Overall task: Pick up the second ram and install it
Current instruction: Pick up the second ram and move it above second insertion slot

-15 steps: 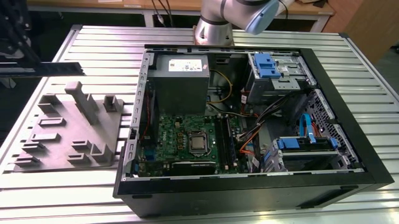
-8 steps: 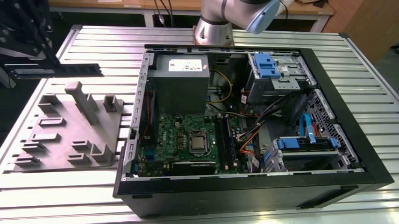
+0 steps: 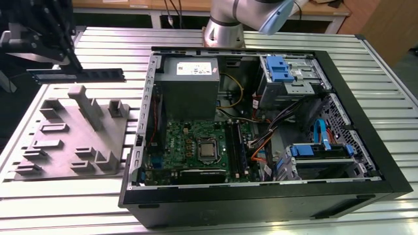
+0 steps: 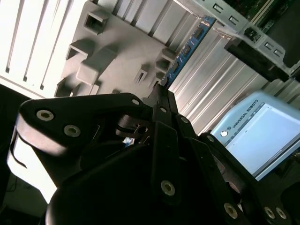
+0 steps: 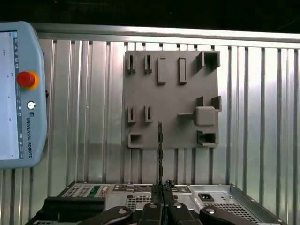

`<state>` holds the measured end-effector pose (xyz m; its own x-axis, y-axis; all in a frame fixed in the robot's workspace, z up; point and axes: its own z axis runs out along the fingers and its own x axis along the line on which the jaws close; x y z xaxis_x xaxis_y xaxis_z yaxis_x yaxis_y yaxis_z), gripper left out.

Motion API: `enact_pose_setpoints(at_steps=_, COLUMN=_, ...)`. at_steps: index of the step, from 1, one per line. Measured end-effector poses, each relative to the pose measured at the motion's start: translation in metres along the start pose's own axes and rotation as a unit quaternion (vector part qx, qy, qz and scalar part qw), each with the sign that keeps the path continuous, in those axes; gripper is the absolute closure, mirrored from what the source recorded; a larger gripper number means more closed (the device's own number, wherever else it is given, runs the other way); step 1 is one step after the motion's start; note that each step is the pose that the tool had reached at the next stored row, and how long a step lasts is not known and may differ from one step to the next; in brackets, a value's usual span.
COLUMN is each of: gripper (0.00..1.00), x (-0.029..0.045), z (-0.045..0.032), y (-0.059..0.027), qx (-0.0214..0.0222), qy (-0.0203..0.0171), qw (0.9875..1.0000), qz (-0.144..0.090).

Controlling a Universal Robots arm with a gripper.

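Second ram (image 4: 186, 49): thin, likely light, stiff yet fragile board, pinched between the pincer's (image 4: 161, 93) fingertips and projecting beyond them over the grey fixture plate (image 5: 171, 93); best held by bare edges, clear of chips.

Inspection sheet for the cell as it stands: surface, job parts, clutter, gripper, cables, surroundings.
Surface: ribbed metal table, carrying an open PC case and a grey fixture plate.
Job's things: second ram held level in the air, off the fixture plate and outside the PC case; motherboard lies in the case floor.
Clutter: teach pendant lying on the table.
Grippers: gripper shut on the second ram.
Cables: orange, yellow, black and blue cables inside the case, none near the ram.
Surroundings: arm base behind the case; wooden bench beyond it.
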<state>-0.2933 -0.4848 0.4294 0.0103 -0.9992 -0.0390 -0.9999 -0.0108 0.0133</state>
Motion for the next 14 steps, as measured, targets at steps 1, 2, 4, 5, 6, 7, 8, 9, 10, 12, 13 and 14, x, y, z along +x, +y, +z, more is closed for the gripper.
enact_pose_setpoints(at_steps=1, gripper=0.89, x=0.0000, z=0.0004, y=-0.0031, qx=0.0000, qy=0.0000, qw=1.0000, qz=0.000)
enact_pose_setpoints(at_steps=2, gripper=0.89, x=0.0001, z=0.0009, y=-0.0063, qx=0.0001, qy=0.0000, qw=1.0000, qz=0.000)
enact_pose_setpoints(at_steps=4, gripper=0.89, x=0.0002, z=0.0017, y=-0.0131, qx=0.0000, qy=-0.0001, qw=1.0000, qz=0.000)
enact_pose_setpoints(at_steps=5, gripper=0.89, x=0.0002, z=0.0020, y=-0.0164, qx=0.0000, qy=0.0000, qw=1.0000, qz=0.000)
enact_pose_setpoints(at_steps=6, gripper=0.89, x=0.0003, z=0.0025, y=-0.0196, qx=0.0000, qy=0.0000, qw=1.0000, qz=0.000)
enact_pose_setpoints(at_steps=7, gripper=0.89, x=0.0003, z=0.0030, y=-0.0228, qx=0.0000, qy=0.0000, qw=1.0000, qz=0.000)
enact_pose_setpoints(at_steps=8, gripper=0.89, x=0.0004, z=0.0035, y=-0.0261, qx=0.0001, qy=-0.0001, qw=1.0000, qz=0.001)
enact_pose_setpoints(at_steps=9, gripper=0.89, x=0.0005, z=0.0039, y=-0.0294, qx=0.0001, qy=-0.0001, qw=1.0000, qz=0.001)
enact_pose_setpoints(at_steps=10, gripper=0.89, x=0.0005, z=0.0045, y=-0.0327, qx=0.0001, qy=-0.0001, qw=1.0000, qz=0.001)
enact_pose_setpoints(at_steps=12, gripper=0.89, x=0.0006, z=0.0056, y=-0.0388, qx=0.0001, qy=0.0000, qw=1.0000, qz=0.002)
enact_pose_setpoints(at_steps=13, gripper=0.89, x=0.0006, z=0.0062, y=-0.0421, qx=0.0001, qy=-0.0001, qw=1.0000, qz=0.002)
enact_pose_setpoints(at_steps=14, gripper=0.89, x=0.0006, z=0.0068, y=-0.0456, qx=0.0001, qy=-0.0001, qw=1.0000, qz=0.002)
